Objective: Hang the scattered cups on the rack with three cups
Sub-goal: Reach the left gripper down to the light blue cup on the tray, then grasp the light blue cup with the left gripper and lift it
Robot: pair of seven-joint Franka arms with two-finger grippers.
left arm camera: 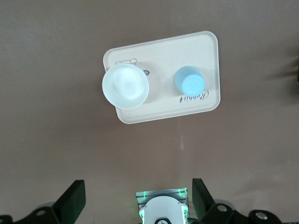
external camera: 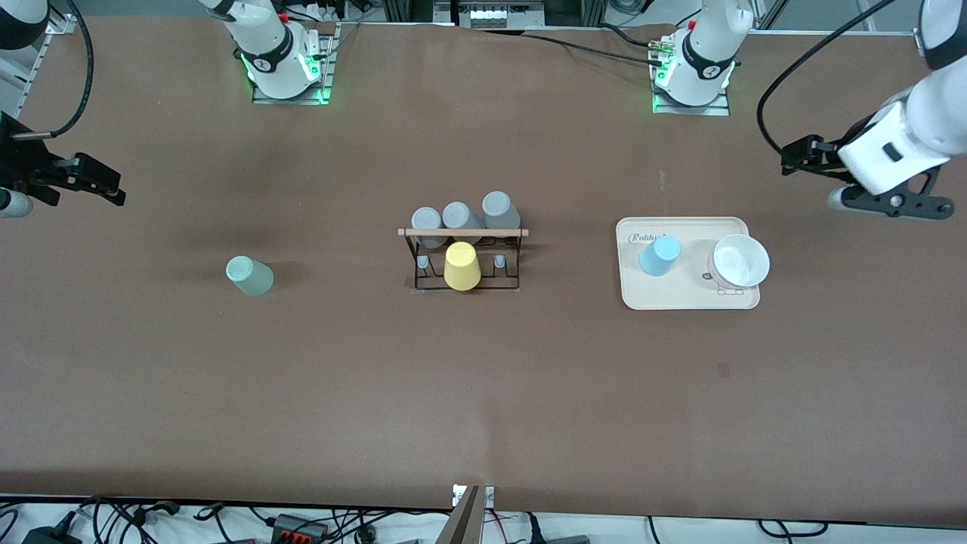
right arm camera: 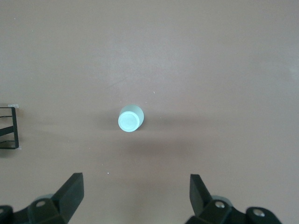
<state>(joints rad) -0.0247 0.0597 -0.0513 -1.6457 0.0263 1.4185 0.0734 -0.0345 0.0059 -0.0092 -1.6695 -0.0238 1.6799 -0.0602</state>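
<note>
A mint-green cup (external camera: 250, 276) (right arm camera: 131, 119) stands upside down on the table toward the right arm's end. A light blue cup (external camera: 659, 255) (left arm camera: 188, 83) stands upside down on a beige tray. The black wire rack (external camera: 514, 261) (right arm camera: 10, 128) with its wooden rod (external camera: 463, 233) is mid-table and carries a yellow cup (external camera: 461, 266) and three grey cups (external camera: 459, 217). My right gripper (external camera: 102, 181) (right arm camera: 136, 179) hangs open and empty high above the table near the mint cup. Above the left arm's end of the table, my left gripper (external camera: 802, 157) (left arm camera: 138, 186) is open and empty.
The beige tray (external camera: 680, 298) (left arm camera: 205, 46) also holds a white bowl (external camera: 740, 261) (left arm camera: 125, 86) beside the blue cup. Both arm bases (external camera: 283, 64) (external camera: 691, 72) stand along the table's edge farthest from the front camera.
</note>
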